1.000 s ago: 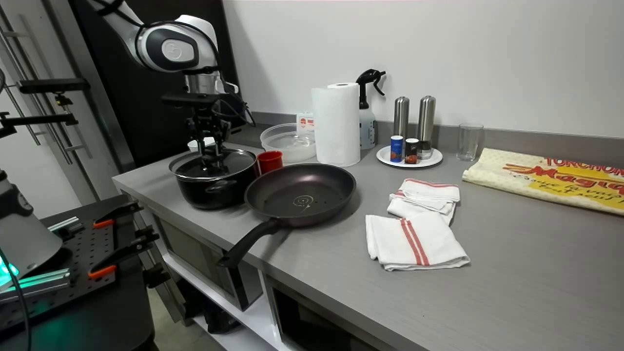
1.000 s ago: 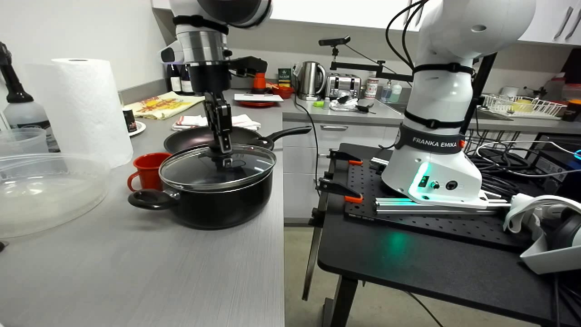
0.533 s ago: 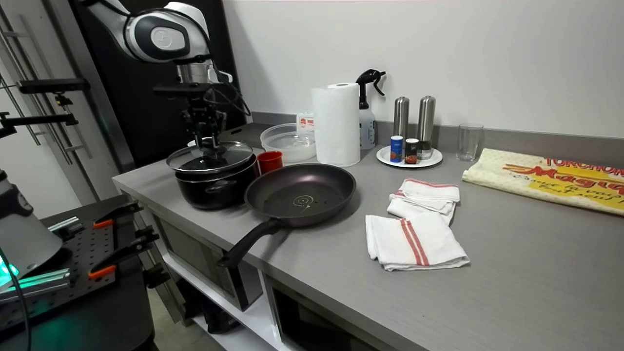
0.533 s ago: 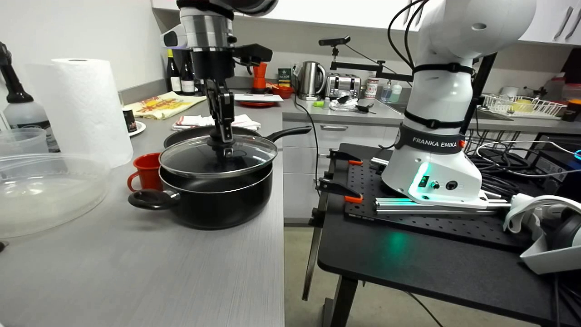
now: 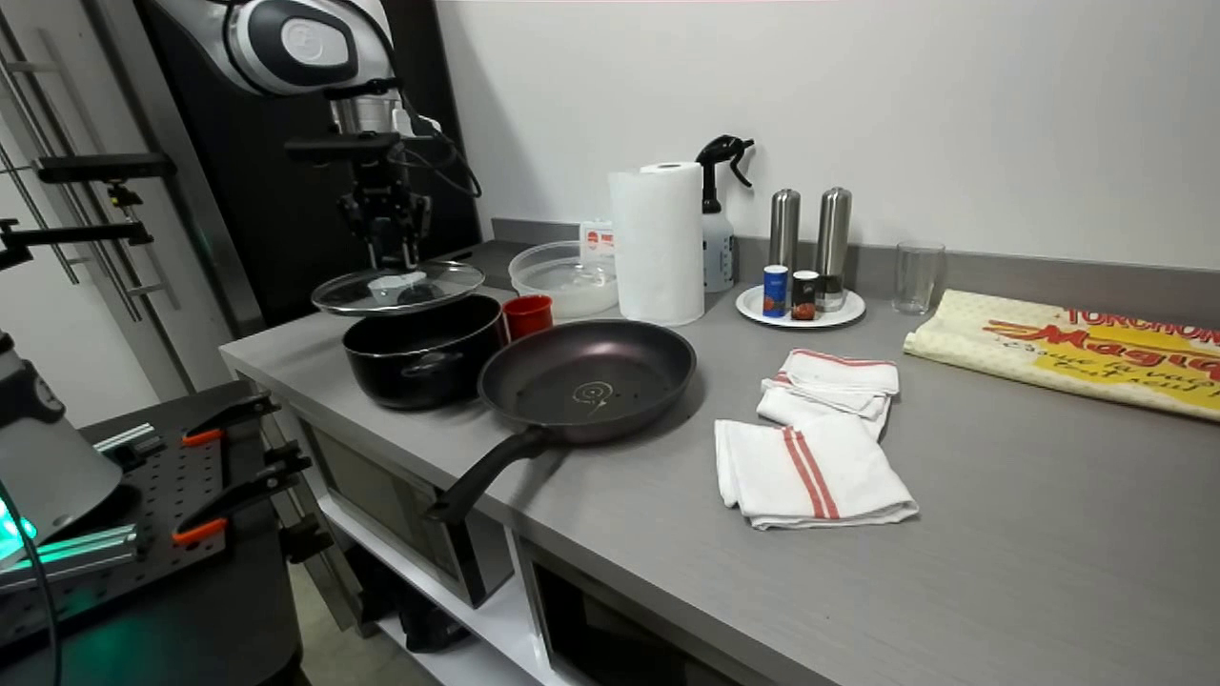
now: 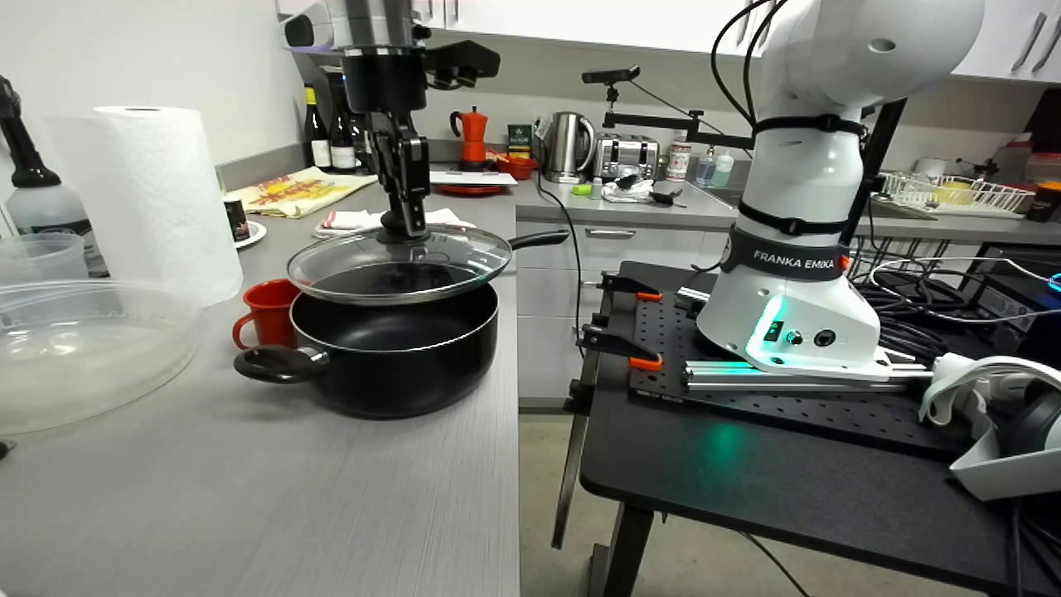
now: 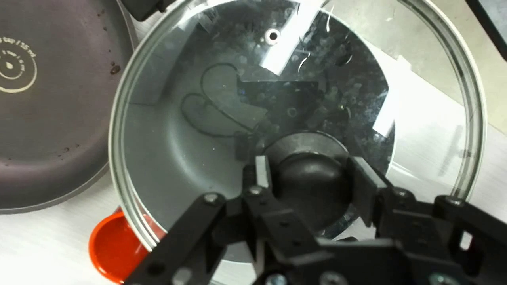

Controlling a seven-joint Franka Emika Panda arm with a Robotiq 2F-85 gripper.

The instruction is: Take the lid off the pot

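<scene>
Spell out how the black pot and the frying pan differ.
The pot is deeper; the frying pan is shallower. The pot has short side handles; the frying pan has one long handle, jutting past the edge of the counter. The hand holds the glass lid above the pot; the frying pan has no lid over it. Both are dark and round, and both stand on the counter.

You've got the see-through, metal-rimmed lid [image 6: 402, 275] about level, clear of the squat black pot [image 6: 399, 380], at 12 o'clock in an exterior view; pot upright, handle [image 6: 278, 365] at 9.
</scene>
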